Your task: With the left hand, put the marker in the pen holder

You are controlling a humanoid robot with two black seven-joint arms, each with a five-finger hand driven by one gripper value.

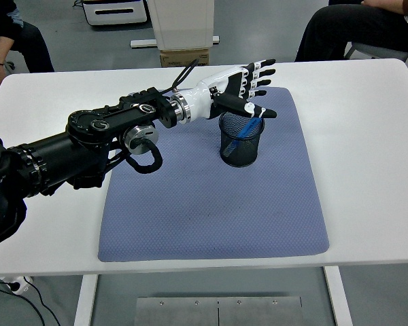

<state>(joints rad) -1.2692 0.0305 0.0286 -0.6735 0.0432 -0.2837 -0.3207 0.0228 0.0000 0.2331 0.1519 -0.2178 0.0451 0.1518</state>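
A black mesh pen holder (pixel 241 142) stands upright on the blue-grey mat (pixel 211 197), toward its far side. A blue marker (pixel 245 128) leans inside the holder, its top at the rim. My left hand (pixel 255 88) hovers just above and behind the holder's rim with its fingers spread and holds nothing. The left arm (pixel 115 129) reaches in from the left edge over the mat's far left corner. The right arm does not show.
The mat covers the middle of the white table (pixel 367 156). People sit beyond the table's far edge at the top left (pixel 7 41) and the top right (pixel 353 27). A cardboard box (pixel 183 58) and a white stand are behind the table.
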